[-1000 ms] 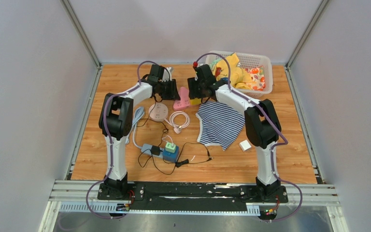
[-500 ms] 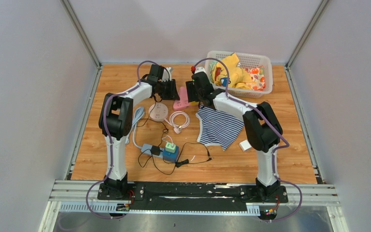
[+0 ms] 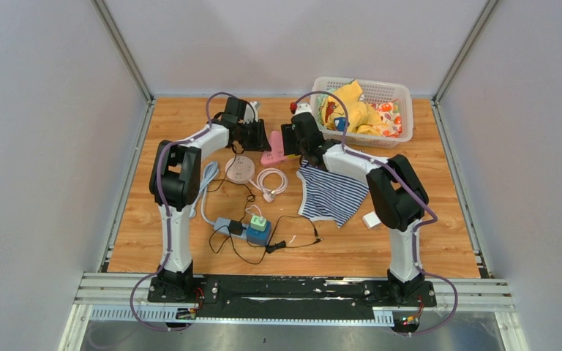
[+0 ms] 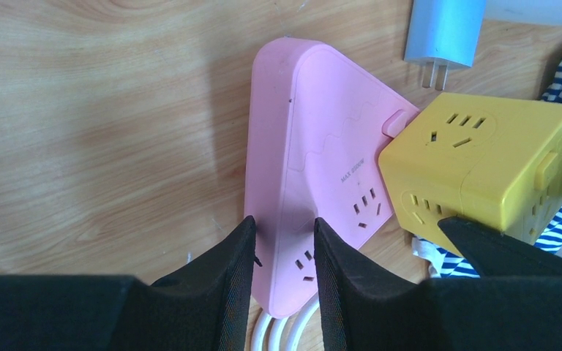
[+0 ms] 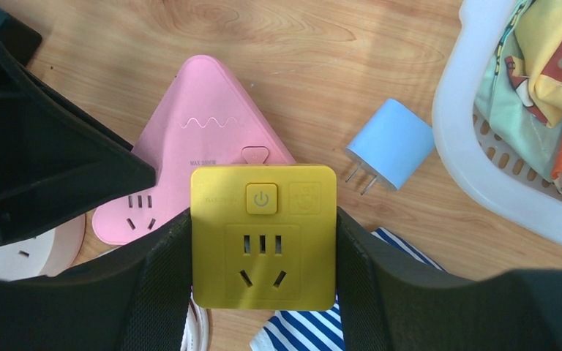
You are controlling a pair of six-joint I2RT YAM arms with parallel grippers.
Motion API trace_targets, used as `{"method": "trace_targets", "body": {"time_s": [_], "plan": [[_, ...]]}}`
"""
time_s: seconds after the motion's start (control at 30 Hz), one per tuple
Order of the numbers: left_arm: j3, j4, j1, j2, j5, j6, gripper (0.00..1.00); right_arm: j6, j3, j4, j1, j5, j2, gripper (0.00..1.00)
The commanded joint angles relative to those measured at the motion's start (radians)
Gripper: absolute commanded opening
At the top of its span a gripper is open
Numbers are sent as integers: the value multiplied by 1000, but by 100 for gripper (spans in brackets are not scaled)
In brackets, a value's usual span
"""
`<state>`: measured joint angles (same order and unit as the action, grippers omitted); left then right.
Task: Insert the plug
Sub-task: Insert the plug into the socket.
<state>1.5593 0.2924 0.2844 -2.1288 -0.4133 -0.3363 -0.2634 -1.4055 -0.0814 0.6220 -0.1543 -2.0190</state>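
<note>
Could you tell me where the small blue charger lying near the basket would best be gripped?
Probably across the blue charger's flat side faces, coming from above. It lies flat with its prongs pointing toward the yellow cube socket, so gripping the body leaves them free.

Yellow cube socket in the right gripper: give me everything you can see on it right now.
The yellow cube socket is a glossy plastic block with rounded edges. Each visible face carries outlet slots, and one has a square power button above them. The right gripper clamps it by two opposite sides, holding it tilted just above the wood table. One corner sits against the pink triangular power strip, though whether they actually touch is unclear. Striped cloth lies beneath it.
</note>
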Motion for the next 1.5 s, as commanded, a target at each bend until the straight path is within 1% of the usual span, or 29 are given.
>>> {"method": "trace_targets", "body": {"time_s": [0.0,0.13,0.23,0.37,0.4,0.47,0.57,0.7,0.8,0.87,1.0,1.1,1.23,1.27,1.33,1.43,1.47], "plan": [[-6,-25,-16,-7,-64,-63,35,-47,123,254,72,107,-150,0],[-12,4,-16,-17,-45,-38,35,-38,147,214,62,105,-92,0],[-18,4,-16,-22,-41,-35,34,-32,81,263,33,138,-63,16],[-1,18,-16,-35,-39,-31,33,-8,-44,330,8,194,-35,41],[3,20,-16,-38,-39,-29,33,-2,-66,336,1,208,-26,49],[9,26,-16,-40,-38,-27,33,2,-110,348,-17,237,-18,58],[15,31,-16,-42,-33,-21,33,3,-142,371,-42,254,-1,66],[27,47,-16,-49,-32,-3,33,10,-139,376,-70,282,42,71],[33,54,-16,-55,-31,4,32,18,-139,378,-90,314,62,79],[34,53,-16,-57,-33,3,32,24,-137,381,-101,329,70,79],[38,56,-16,-56,-30,7,32,23,-134,385,-114,363,86,76],[49,65,-16,-57,-27,13,32,19,-143,389,-121,381,101,77],[53,73,-16,-53,-24,16,32,15,-150,390,-131,371,125,78],[54,73,-16,-54,-24,15,32,16,-150,391,-132,366,127,76],[54,74,-16,-53,-25,13,32,18,-152,391,-136,356,120,70],[51,71,-16,-50,-28,10,32,21,-146,392,-140,355,95,51],[50,72,-16,-47,-29,10,32,23,-143,392,-140,353,85,43]]}}
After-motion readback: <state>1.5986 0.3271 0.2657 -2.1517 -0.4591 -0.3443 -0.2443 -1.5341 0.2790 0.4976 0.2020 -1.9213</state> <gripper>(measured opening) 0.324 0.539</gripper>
